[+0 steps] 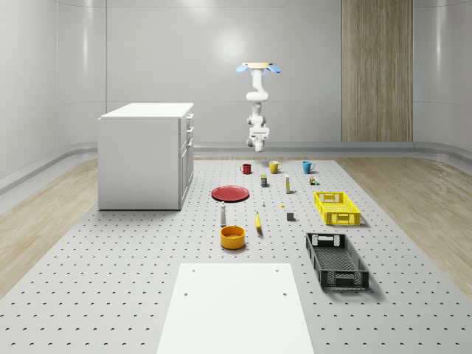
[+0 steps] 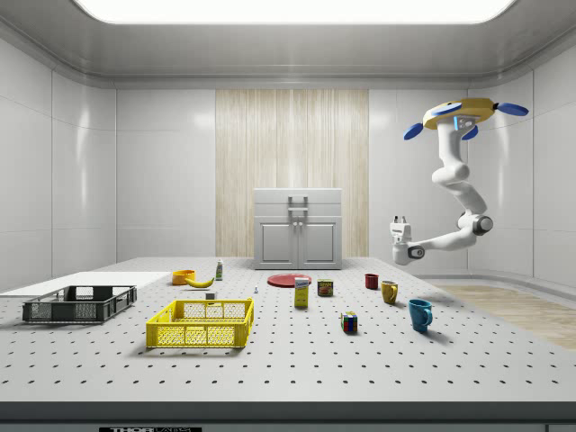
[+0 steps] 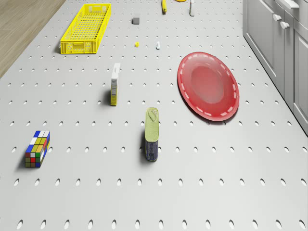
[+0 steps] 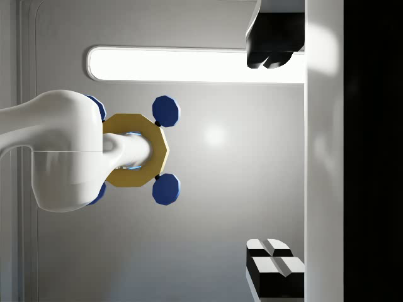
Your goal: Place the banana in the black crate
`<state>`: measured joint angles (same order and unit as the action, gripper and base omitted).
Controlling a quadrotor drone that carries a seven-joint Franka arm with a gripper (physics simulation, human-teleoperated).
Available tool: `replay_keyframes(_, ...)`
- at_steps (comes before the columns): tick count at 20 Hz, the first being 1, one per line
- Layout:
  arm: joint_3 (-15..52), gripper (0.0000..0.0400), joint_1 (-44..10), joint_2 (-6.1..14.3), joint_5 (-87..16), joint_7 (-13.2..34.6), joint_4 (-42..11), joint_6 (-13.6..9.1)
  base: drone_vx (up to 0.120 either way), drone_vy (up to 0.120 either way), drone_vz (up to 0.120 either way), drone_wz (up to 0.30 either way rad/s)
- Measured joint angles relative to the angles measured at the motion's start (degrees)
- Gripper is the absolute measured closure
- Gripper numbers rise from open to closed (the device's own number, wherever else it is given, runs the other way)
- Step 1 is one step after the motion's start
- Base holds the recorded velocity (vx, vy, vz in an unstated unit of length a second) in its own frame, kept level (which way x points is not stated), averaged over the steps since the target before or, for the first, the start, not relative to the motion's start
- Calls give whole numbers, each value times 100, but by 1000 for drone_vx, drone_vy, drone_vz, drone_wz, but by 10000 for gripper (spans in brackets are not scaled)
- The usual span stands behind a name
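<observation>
The banana (image 1: pixel 258 221) is flanked closely by an orange bowl (image 1: pixel 232 237) and small bottle (image 1: pixel 223 215); open table is left toward the black crate (image 1: pixel 336 260).

lab room, perforated test table (image 1: pixel 110 280)

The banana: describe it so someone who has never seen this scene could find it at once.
Start at the big white cabinet on the perforated grey table; the flat red plate lies beside it. Nearer the camera sits a round orange bowl, and the small curved yellow banana lies just to its right in the whole-scene view, the only slim, curved yellow thing there.
</observation>
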<state>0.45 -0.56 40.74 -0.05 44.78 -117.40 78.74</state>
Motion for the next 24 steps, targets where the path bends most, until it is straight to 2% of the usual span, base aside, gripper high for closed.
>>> replay_keyframes(13,142,0,-46,40,-197,24,-42,57,120,-120,0,0)
replay_keyframes(19,420,0,-131,64,-587,76,-81,88,120,-7,0,0)
replay_keyframes(24,986,0,-308,105,-1387,186,-204,127,120,0,0,0)
